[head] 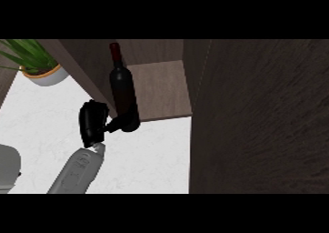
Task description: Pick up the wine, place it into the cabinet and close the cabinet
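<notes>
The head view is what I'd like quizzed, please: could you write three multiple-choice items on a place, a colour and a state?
1. Where is the potted plant?
A. upper left
B. lower right
C. centre

2. What colour is the wine bottle's cap?
A. green
B. red
C. white

3. How stands the cabinet door?
A. shut
B. missing
C. open

A: the plant stands at the counter's upper left corner.
B: the bottle's top is red.
C: the shelf shows, and the left hand holds the bottle at its edge.

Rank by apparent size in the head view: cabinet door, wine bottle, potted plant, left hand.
1. cabinet door, though it is nearest the camera
2. wine bottle
3. potted plant, partly cut off, and left hand: look alike
</notes>
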Robot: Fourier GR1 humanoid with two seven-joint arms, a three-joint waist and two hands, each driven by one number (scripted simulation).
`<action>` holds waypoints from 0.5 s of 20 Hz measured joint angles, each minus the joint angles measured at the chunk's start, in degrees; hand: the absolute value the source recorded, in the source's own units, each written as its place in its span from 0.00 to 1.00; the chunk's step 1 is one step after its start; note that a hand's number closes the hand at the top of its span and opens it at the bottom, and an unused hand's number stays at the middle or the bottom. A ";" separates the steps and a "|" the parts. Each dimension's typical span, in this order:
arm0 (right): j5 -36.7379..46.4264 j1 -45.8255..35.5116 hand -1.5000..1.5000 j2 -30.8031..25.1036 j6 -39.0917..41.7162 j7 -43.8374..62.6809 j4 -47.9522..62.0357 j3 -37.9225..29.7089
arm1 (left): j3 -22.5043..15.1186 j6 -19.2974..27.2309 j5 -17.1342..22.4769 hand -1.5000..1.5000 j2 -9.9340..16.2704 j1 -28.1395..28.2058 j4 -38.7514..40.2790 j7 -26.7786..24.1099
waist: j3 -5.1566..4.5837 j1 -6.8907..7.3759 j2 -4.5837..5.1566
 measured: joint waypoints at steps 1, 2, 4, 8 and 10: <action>-0.03 -0.04 0.00 -0.06 0.21 0.00 0.02 0.29 | -0.29 0.54 -0.72 1.00 0.37 0.09 0.04 0.09 | 0.00 -0.24 0.04; -0.07 -0.08 0.00 0.00 0.28 -0.13 0.07 0.34 | -0.63 1.04 -1.47 1.00 0.67 0.14 0.11 0.30 | 0.00 -0.37 0.05; -0.15 -0.17 0.00 0.02 0.46 -0.18 0.15 0.56 | -1.39 2.18 -3.17 1.00 1.35 0.27 0.25 0.72 | 0.02 -0.68 0.10; -0.35 -0.66 0.00 0.07 0.70 -0.18 0.28 0.91 | -2.48 3.61 -5.54 1.00 2.13 0.17 0.55 2.00 | 0.02 -0.97 0.21; -0.45 -0.93 0.00 0.17 0.68 -0.16 0.28 1.01 | -2.84 4.75 -6.64 1.00 2.11 0.34 0.53 2.83 | 0.05 -1.11 0.23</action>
